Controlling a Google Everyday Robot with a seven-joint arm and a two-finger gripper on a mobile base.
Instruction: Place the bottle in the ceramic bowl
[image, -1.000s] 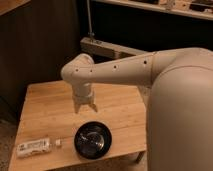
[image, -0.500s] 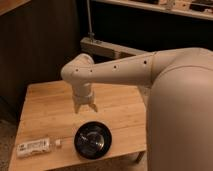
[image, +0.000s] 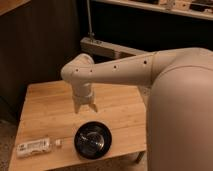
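The robot's cream two-finger gripper (image: 85, 108) hangs over the light wooden table (image: 120, 107), pointing down. Its fingers appear spread, gripping and touching nothing. The small clear plastic bottle (image: 34, 147) with a whitish label lies flat near the front-left corner, just left of the round glossy black ceramic bowl (image: 93, 140).

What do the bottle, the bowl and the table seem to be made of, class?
Bottle: probably clear plastic, pale printed label. Bowl: glossy black, likely glazed ceramic, judging by bright reflections inside. Table: light wood, plank lines visible. The end effector hangs above the table, behind the bowl.
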